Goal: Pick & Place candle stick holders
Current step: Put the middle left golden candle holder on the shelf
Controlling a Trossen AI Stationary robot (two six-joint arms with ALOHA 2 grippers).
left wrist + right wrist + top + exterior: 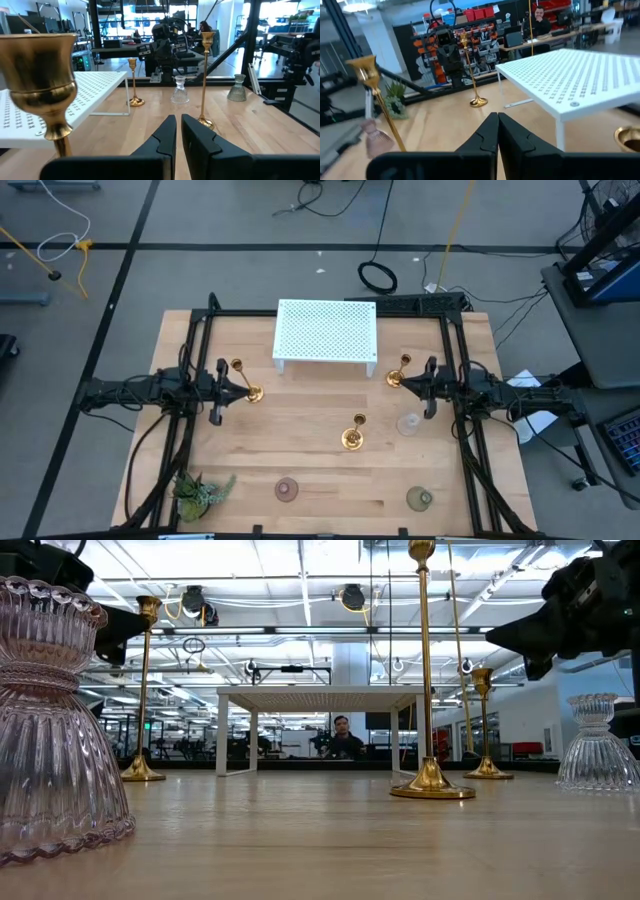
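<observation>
Both my end effectors closed, empty: left end effector [232, 380] crowds gold candlestick [246, 383] at 3 o'clock; a nudge topples it.

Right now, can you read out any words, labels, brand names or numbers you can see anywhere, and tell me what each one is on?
No text can be read in any view.
White rack: only a pattern of holes, no lettering.
Gold candlesticks and glass holders: no markings visible.
Red and orange bins on the shelves behind the table: any labels are too small and blurred to read.
Ceiling fixtures and far equipment in the low view: no legible signs.
</observation>
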